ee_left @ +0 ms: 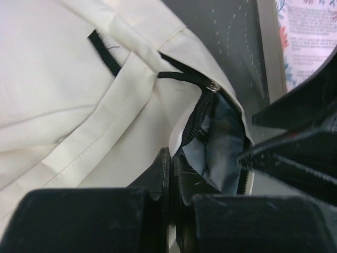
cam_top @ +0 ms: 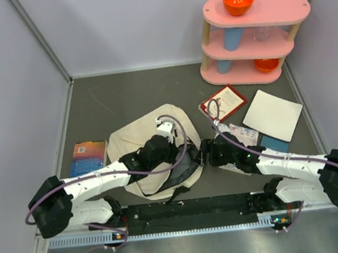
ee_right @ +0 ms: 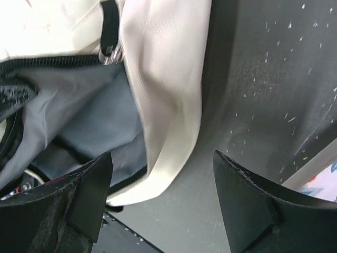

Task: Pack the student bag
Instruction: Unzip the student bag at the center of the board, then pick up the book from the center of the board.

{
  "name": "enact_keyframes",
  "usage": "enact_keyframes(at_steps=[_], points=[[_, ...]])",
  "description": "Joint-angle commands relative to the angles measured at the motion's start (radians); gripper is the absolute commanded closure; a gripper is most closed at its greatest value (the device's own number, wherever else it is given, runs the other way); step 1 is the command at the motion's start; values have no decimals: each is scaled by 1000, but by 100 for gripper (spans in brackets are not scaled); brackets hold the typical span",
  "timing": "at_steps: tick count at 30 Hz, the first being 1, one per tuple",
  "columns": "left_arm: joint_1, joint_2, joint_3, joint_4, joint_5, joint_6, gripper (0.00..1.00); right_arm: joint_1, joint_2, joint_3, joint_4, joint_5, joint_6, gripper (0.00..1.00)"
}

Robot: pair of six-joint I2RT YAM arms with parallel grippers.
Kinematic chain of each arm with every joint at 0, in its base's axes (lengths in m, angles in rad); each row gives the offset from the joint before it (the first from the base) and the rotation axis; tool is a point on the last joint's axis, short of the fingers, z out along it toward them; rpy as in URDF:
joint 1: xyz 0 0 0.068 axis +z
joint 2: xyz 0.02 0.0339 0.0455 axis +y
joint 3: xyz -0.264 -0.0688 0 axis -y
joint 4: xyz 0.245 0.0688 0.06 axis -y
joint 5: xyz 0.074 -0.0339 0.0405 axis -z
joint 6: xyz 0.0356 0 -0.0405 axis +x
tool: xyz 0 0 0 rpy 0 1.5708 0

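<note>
- Colourful book (cam_top: 87, 157): lies flat on the counter (cam_top: 124, 98), just beside the bag's left side. It is probably waiting to be packed.
- Student bag (cam_top: 128, 141): cream canvas, slumped at the near centre of the counter between the two arms. The zipper is parted and grey lining shows.
- Left end effector (ee_left: 169, 158): jaws pressed together at the zipper edge, likely to hold that lip up. Whether cloth is nipped between them cannot be told.
- Right end effector (ee_right: 162, 158): jaws wide, gripping nothing, with the opposite cream lip below them. It seems placed to take that side and spread the mouth.
- Red-bordered card (cam_top: 223, 102), white sheet (cam_top: 272, 115): flat on the counter to the right of the bag, near the right arm.
- Pink shelf (cam_top: 277, 9): far right corner, well apart from the bag, with an orange bowl (cam_top: 238, 0) on top.
</note>
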Motion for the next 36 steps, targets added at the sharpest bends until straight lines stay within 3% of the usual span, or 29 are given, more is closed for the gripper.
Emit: enact_keyframes(at_steps=[1,6,9,10,11,14,15,17,19,23,27,36], points=[[58,70,155,23,35,98,100,-7,-80,37,-48,39,67,23],[118,191,276,0,92,196,100,-16,-235,-23,-123,167,89,19],[177,232,287,2,269,212,100,-82,-301,-19,-187,181,61,16],[191,232,292,-50,288,200,94,-105,-309,-9,-244,177,52,16],[193,218,289,-58,298,195,66,-128,-313,15,-271,175,38,15],[190,132,247,-73,370,164,40,-198,-338,58,-360,197,-17,11],[190,101,212,-67,380,154,24,-209,-362,63,-373,198,-36,10],[190,16,186,-66,399,146,17,-246,-388,73,-409,206,-51,2],[190,-35,174,-86,397,128,1,-280,-426,80,-436,197,-54,1],[190,-109,186,-112,373,120,1,-378,-470,80,-503,142,-37,1],[184,-75,230,-60,423,72,1,-438,-473,69,-583,151,24,1],[98,286,457,49,483,17,1,-517,-594,0,-663,186,110,1]])
